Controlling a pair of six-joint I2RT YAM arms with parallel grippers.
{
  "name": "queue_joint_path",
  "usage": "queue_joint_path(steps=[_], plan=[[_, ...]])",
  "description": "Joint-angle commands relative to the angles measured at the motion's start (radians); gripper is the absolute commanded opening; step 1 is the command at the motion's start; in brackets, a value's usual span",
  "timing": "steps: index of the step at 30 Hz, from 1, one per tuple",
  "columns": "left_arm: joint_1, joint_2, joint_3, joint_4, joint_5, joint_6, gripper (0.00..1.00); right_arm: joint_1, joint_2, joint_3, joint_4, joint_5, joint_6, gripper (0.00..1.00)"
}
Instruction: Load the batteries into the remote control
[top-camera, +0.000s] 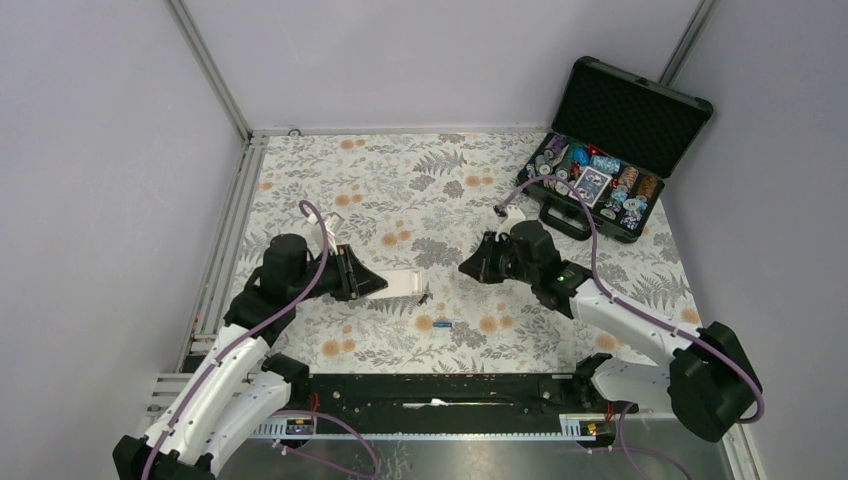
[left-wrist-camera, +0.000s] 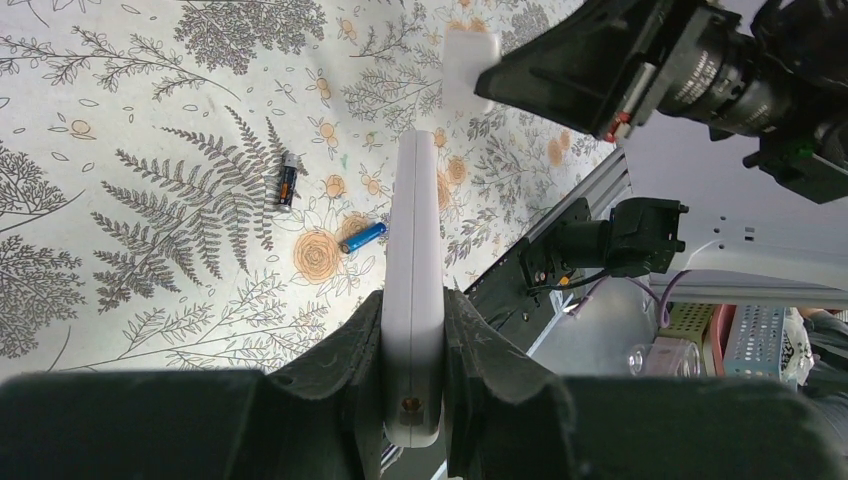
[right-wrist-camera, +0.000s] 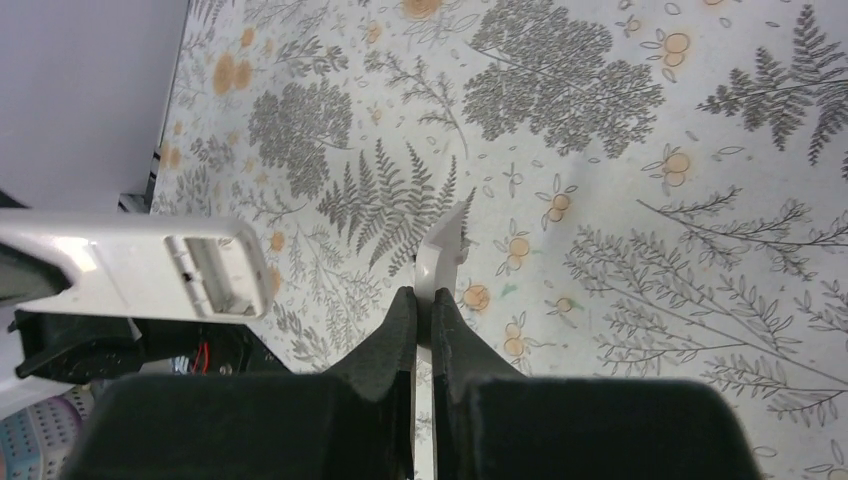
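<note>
At the middle left of the top view, the left claw (top-camera: 370, 281) squeezes the remote control (top-camera: 405, 284), its battery hole open and bare. The right claw (right-wrist-camera: 422, 305) pinches a thin white lid (right-wrist-camera: 446, 243). Both batteries (left-wrist-camera: 362, 237) lie on the worktop (top-camera: 400, 180), none loaded.

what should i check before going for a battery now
1. remote control clamped in left gripper: ok
2. battery cover off the remote: ok, pinched in right gripper
3. compartment open, looks empty: ok
4. blue battery and black battery lying loose on table: ok
5. right gripper free to pick one up: not ok, the cover fills it
6. polarity marks readable: cannot tell
</note>
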Motion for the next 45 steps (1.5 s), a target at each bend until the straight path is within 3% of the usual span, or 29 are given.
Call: queue_joint_path(steps=[1,16,31,45], plan=[[0.006,-0.001,0.003,0.04,0.023,0.01,0.0,-0.057,0.059,-0.011,0.141,-0.059,0.025,0.0],[0.006,-0.011,-0.047,0.117,0.087,-0.047,0.0,-0.251,0.364,-0.042,0.474,-0.213,0.257,0.0],[0.006,-0.005,-0.059,0.141,0.102,-0.063,0.0,-0.304,0.611,-0.076,0.696,-0.223,0.328,0.0],[0.006,0.011,-0.079,0.16,0.112,-0.096,0.0,-0.322,0.667,-0.102,0.696,-0.186,0.31,0.32]])
